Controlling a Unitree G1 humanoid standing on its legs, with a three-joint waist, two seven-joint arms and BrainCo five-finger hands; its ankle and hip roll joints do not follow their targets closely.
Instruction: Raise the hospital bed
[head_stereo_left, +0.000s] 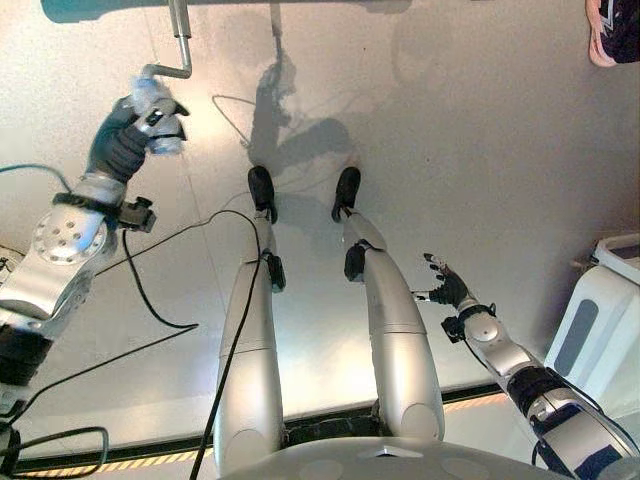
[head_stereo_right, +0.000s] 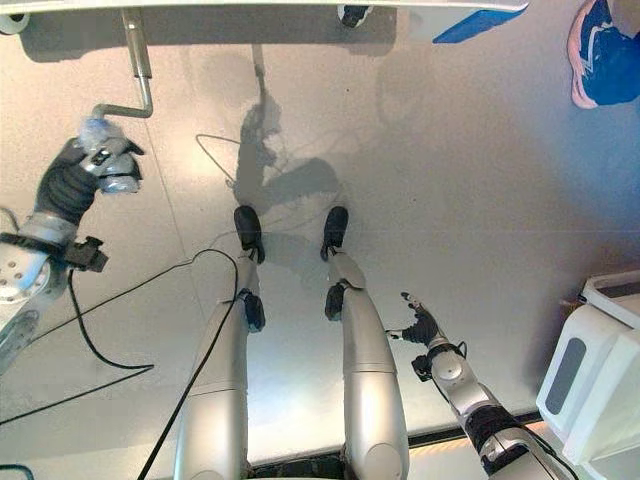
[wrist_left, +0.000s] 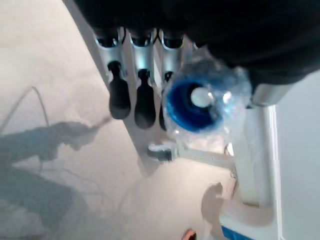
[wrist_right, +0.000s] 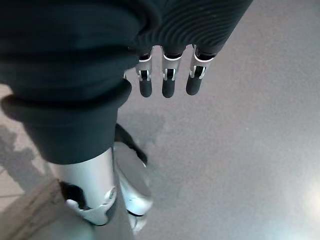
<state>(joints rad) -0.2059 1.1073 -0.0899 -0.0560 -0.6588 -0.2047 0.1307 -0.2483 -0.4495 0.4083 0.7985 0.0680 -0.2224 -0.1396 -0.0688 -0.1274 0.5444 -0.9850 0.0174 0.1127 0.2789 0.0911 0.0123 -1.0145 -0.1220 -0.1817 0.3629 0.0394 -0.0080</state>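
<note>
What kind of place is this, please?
Probably a hospital-style room or a mock ward: a bed frame edges a smooth grey floor, its metal crank hangs down, and the left hand grips the crank's handle.

Both eye views look steeply down from the head, sharing floor (head_stereo_left: 480, 150) & crank (head_stereo_right: 135, 80); wrist cams sit v. close.

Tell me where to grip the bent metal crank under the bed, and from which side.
Grip the bent metal crank by its plastic-wrapped blue end knob, the offset part that swings around. Approach from the robot's left, where the left hand is already curled round it.
</note>
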